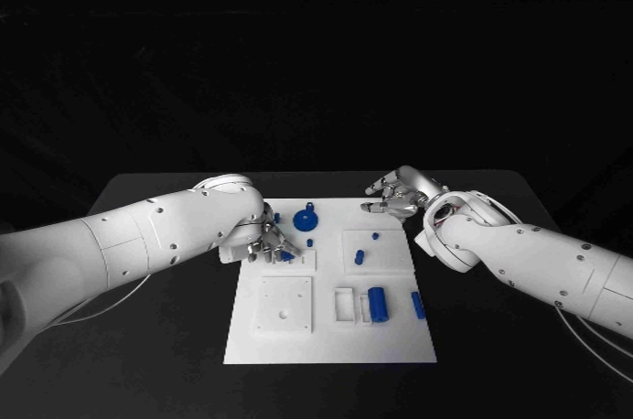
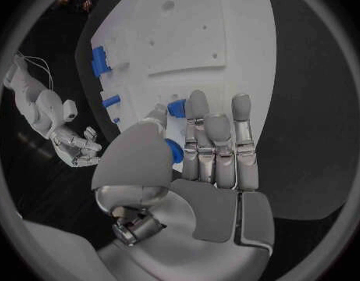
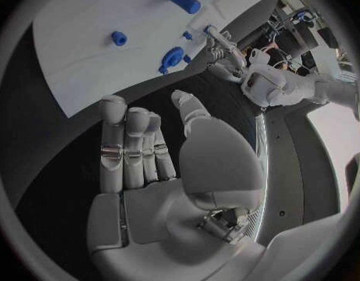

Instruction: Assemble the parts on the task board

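Note:
The white task board (image 1: pixel 330 341) lies mid-table. My left hand (image 1: pixel 264 240) is over its left part, by a raised white block. In the left wrist view a small blue part (image 2: pixel 174 151) sits pinched between the thumb and the nearest finger (image 2: pixel 197 128), with the other fingers held straight. A round blue knobbed part (image 1: pixel 306 220) lies just beyond that hand. My right hand (image 1: pixel 400 198) hovers over the black table at the board's far right corner, fingers straight, thumb apart, holding nothing. The right wrist view shows its bare palm (image 3: pixel 160 187) facing the board (image 3: pixel 78 62).
On the board's right half lie a small blue peg (image 1: pixel 358 254), a blue cylinder (image 1: pixel 378 303) next to a white holder (image 1: pixel 344 305) and a blue bar (image 1: pixel 418 305). A square white plate (image 1: pixel 284 305) sits at the near left. Black table (image 1: pixel 145 346) surrounds the board.

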Robot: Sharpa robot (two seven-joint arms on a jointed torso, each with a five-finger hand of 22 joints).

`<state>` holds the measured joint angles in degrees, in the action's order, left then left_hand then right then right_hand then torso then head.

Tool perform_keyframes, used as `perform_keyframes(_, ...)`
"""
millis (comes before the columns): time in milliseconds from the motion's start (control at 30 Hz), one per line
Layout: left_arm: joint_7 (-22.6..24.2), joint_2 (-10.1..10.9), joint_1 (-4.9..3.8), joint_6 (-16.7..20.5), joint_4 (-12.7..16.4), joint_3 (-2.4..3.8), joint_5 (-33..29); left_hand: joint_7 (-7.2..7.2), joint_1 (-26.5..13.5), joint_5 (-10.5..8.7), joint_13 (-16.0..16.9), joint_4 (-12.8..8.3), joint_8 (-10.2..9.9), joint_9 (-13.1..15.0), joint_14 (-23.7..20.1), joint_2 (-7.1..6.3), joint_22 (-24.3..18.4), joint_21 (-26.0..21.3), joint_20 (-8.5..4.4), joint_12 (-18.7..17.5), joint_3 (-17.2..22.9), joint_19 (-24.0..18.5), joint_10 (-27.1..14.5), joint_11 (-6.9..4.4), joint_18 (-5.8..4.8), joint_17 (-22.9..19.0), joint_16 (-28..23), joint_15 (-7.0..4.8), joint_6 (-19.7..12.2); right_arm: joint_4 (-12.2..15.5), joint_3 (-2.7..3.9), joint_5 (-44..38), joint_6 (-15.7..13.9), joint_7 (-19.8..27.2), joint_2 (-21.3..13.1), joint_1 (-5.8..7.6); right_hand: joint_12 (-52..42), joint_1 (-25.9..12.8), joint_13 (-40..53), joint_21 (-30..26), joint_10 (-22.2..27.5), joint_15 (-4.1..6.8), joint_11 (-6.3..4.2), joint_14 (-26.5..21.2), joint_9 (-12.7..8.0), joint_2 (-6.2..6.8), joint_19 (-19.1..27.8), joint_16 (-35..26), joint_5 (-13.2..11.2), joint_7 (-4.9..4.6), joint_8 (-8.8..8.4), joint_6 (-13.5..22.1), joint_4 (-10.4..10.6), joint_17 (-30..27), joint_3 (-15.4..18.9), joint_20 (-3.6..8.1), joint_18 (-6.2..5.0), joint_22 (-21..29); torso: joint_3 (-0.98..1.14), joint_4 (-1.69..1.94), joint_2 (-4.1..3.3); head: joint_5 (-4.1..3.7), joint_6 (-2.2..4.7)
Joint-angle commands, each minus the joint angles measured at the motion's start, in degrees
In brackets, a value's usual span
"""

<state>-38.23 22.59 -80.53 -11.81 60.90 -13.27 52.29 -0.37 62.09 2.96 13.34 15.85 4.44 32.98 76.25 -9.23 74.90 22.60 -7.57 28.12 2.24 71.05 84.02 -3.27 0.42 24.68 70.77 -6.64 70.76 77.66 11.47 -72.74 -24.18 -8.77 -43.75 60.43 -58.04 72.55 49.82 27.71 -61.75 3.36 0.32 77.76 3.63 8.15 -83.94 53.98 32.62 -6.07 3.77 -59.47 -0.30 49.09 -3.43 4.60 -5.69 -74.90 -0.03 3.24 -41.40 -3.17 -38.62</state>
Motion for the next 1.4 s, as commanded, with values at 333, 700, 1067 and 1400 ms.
perform_keyframes(333, -1.23, -0.25, 0.81, -0.37, 0.15, -0.47, 1.20, 3.23, 2.09, -0.08, -0.27, -2.16, -0.35, -27.63, -0.10, 2.91, 1.05, -0.72, 0.13, -0.48, -1.55, 0.17, 2.55, 0.52, -0.17, -0.10, -0.93, 0.39, -4.32, 0.17, 0.03, -0.18, 0.59, 0.22, 0.00, -0.18, 0.10, -0.50, -0.08, 0.08, 0.00, 0.15, 0.09, 0.20, -0.06, -0.08, -2.41, -0.29, 0.39, -0.16, -0.21, 0.13, 0.21, -0.06, -0.05, -0.03, -0.79, -3.11, 0.00, 0.05, 0.00, 0.04, 0.11)
perform_keyframes(700, -1.19, -0.30, 0.82, -0.73, 0.07, -0.47, 0.04, 3.14, 5.81, 6.19, 0.26, -12.74, -0.33, -27.32, -0.06, 12.23, 1.14, -1.01, 0.29, -0.74, -4.37, 0.31, 2.52, 0.41, 0.05, -0.44, -0.75, 0.38, -3.79, 0.18, 0.03, -0.17, 0.71, 0.19, 0.01, -0.22, 0.15, -0.54, -0.15, 0.13, 0.01, 0.16, 0.08, 0.22, -0.06, -0.20, -2.40, -0.29, 0.44, -0.15, -0.21, 0.09, 0.25, -0.07, -0.13, -0.02, -0.79, -3.12, -0.03, 0.05, 0.00, 0.16, 0.16)
perform_keyframes(1067, -1.11, -0.16, 0.82, -0.51, -0.01, -0.47, -0.12, 2.64, 8.11, 8.36, 0.49, -16.26, -0.18, -27.41, 0.07, 15.06, 1.17, -0.76, 0.12, -0.42, -5.53, 0.35, 2.59, 0.15, -0.06, -0.36, -0.38, 0.20, -2.71, 0.32, 0.03, -0.14, 0.75, 0.18, 0.02, -0.28, 0.15, -0.54, -0.15, 0.13, 0.01, 0.16, 0.08, 0.22, -0.06, -0.20, -2.40, -0.29, 0.44, -0.15, -0.21, 0.09, 0.25, -0.07, -0.13, -0.02, -0.79, -3.12, -0.04, 0.03, 0.05, 0.33, 0.24)
perform_keyframes(1400, -1.41, 1.61, 0.81, -1.50, 0.74, -0.47, -0.40, 2.28, 8.48, 8.18, 0.49, -17.45, -0.27, -27.10, 0.00, 15.44, 1.16, -0.57, -0.02, 0.04, -5.84, 0.23, 2.60, 0.15, -0.20, -0.17, -0.17, 0.05, -1.61, 0.36, 0.02, -0.14, 0.73, 0.22, -0.11, -0.47, 0.15, -0.54, -0.15, 0.13, 0.01, 0.16, 0.08, 0.22, -0.06, -0.20, -2.40, -0.29, 0.44, -0.15, -0.21, 0.09, 0.25, -0.07, -0.13, -0.02, -0.79, -3.12, -0.08, 0.10, 0.05, 0.48, 0.39)
